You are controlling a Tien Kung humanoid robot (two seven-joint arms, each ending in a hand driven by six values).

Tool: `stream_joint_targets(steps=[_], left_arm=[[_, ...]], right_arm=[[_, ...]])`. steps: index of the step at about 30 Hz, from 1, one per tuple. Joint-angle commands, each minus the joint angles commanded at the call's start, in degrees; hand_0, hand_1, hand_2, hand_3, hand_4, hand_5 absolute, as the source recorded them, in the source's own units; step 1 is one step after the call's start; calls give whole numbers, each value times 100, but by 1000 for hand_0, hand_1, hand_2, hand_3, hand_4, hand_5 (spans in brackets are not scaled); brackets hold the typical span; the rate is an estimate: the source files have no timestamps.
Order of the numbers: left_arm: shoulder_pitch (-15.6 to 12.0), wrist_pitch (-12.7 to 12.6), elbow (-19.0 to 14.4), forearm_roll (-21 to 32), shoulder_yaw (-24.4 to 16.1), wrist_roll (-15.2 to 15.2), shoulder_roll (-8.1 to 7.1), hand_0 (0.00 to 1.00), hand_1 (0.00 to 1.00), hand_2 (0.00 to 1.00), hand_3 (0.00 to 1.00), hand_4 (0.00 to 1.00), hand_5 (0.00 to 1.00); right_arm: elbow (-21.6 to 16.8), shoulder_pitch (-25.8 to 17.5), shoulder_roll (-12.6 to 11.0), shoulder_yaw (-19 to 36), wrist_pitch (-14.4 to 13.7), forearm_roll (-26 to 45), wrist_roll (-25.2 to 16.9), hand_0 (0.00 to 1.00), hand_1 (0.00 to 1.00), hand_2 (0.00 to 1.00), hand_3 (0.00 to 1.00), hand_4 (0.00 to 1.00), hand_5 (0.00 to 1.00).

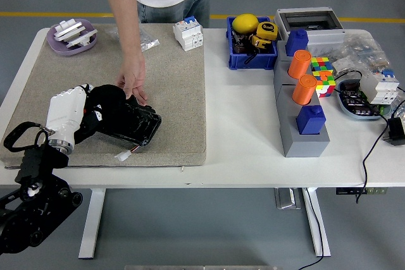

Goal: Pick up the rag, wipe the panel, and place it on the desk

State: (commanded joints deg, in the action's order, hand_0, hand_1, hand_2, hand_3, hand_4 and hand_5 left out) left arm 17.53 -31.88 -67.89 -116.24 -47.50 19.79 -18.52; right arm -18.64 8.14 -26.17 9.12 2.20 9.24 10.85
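Left hand point(82, 115) low on the mat point(183, 131), fingers curled w/ a dark rag point(109, 98) bunched under them, pressed on the black panel point(136, 124). Wiping step, I'd judge: keep pressure flat, stroke along panel's length, don't snag the connector point(124, 153). Person's hand point(134, 80) steadies the panel's far edge; steer clear of it. Right hand not in view.

A workshop or lab: circuit breakers point(188, 33), a blue parts bin point(251, 55), tape measure point(266, 30) and electrical box point(310, 20) crowd the table's point(240, 137) far edge.
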Motion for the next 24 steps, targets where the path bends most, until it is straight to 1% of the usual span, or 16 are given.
stream_joint_targets(steps=[4,8,11,16,20,24], left_arm=[[-56,21,-326,94,323,36,12,207,193,557,518,126,2],[-91,39,-565,123,520,75,24,207,194,556,519,128,2],[-98,48,-672,138,577,96,36,206,195,555,520,129,2],[-102,75,-817,122,627,143,34,206,195,555,520,129,2],[-104,89,-872,114,599,171,59,206,196,556,521,132,2],[-91,76,-761,118,558,161,85,206,197,555,521,133,2]], right_arm=[[1,-2,0,-2,-1,-2,-5,780,530,688,640,998,539],[3,-10,-4,-15,1,8,-7,779,530,688,640,998,539],[5,-12,-8,-25,3,16,-4,780,530,688,640,998,538],[8,-11,-11,-47,6,29,2,780,530,688,640,998,538],[8,-15,-11,-52,0,31,2,780,529,688,640,998,540],[4,-11,-8,-49,-7,16,-1,780,530,688,639,998,539]])
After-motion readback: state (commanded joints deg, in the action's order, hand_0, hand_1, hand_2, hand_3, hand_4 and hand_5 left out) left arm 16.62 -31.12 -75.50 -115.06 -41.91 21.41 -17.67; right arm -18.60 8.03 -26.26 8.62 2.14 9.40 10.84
